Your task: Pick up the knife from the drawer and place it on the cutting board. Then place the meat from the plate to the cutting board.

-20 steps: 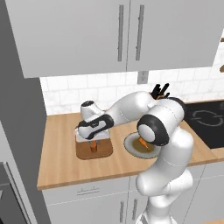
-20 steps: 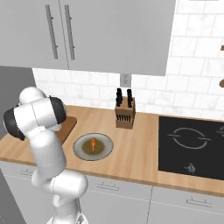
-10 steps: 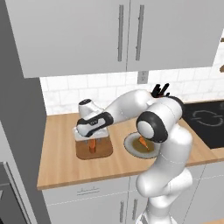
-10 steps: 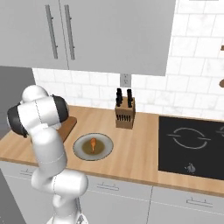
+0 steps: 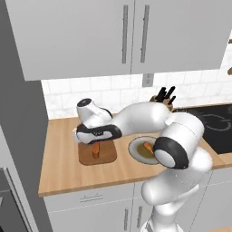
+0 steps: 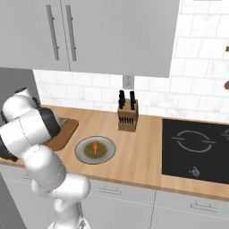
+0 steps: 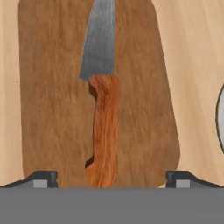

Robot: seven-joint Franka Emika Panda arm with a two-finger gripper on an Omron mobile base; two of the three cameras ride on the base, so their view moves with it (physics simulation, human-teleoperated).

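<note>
The knife (image 7: 103, 118) is laid flat along the board (image 7: 52, 109), released; the gripper (image 7: 111, 177) is held spread just above it. The meat (image 6: 95, 146) is left on the plate (image 6: 85, 154) beside the board

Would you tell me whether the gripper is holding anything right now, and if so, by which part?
Nothing is held. The gripper is open, its fingertips wide apart on either side of the knife, which lies flat on the cutting board.
</note>
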